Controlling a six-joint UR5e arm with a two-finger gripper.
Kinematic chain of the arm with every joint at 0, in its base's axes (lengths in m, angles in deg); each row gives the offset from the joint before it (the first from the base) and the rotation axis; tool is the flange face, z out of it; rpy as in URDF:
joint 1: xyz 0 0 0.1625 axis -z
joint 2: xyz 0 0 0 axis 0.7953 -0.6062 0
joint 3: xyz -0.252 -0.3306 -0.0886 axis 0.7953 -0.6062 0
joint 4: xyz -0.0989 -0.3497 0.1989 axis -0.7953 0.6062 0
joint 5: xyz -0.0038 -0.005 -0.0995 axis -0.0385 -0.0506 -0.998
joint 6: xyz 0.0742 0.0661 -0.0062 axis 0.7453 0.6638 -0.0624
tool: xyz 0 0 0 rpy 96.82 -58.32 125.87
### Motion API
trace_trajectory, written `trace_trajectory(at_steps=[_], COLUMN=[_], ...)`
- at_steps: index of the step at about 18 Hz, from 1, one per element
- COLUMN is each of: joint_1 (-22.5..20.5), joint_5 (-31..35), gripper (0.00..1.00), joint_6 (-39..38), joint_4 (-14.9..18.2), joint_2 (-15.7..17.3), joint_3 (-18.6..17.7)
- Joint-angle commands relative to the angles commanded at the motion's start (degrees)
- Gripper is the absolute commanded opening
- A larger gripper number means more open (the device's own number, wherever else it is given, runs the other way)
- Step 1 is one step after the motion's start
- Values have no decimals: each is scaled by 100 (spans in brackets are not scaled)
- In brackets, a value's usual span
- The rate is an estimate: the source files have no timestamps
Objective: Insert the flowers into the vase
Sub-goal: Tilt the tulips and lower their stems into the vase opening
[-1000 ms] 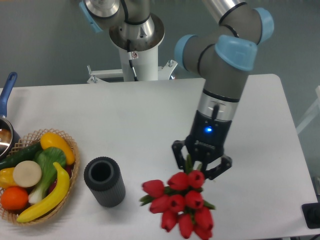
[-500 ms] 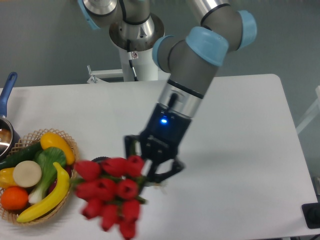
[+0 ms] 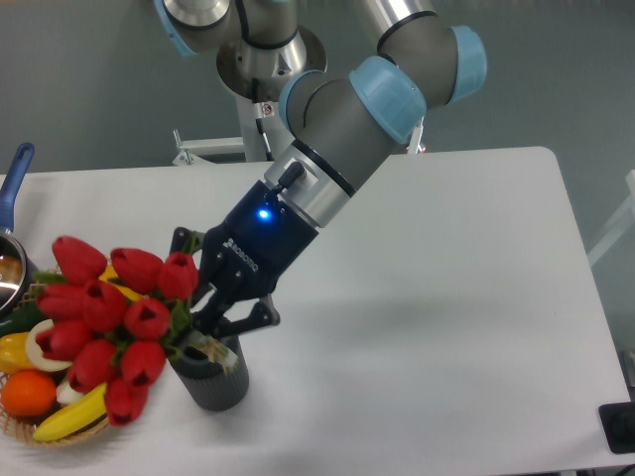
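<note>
Fingers [image 3: 201,319] clamped on the flowers [image 3: 109,322] at the stem end, well above the vase [image 3: 211,373] rim. Buds fanning out toward 9 o'clock over the basket [image 3: 30,429]. Risks: stems catching the rim, tipping the vase on the desk [image 3: 446,297]; buds brushing the fruit.

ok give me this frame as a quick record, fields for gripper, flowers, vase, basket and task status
gripper: shut on the flowers' stems, tilted down-left over the vase
flowers: red tulip bunch, held, heads leaning left over the basket
vase: dark ribbed cylinder, upright on the table, stem ends well above its mouth
basket: wicker, holds toy fruit and vegetables, partly hidden by the blooms
task status: lining up over the vase, stems not yet in, flowers not released
</note>
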Motion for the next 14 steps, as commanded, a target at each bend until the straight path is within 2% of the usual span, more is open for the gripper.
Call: trace_trajectory(at_steps=[4,10,14], joint_1=[9,-18,-44], joint_5=[-343,-352,-343], gripper=[0,0,2], joint_6=[388,397,739], joint_4=[0,0,0], joint_2=[211,194,-25], joint_3=[-563,-669,-757])
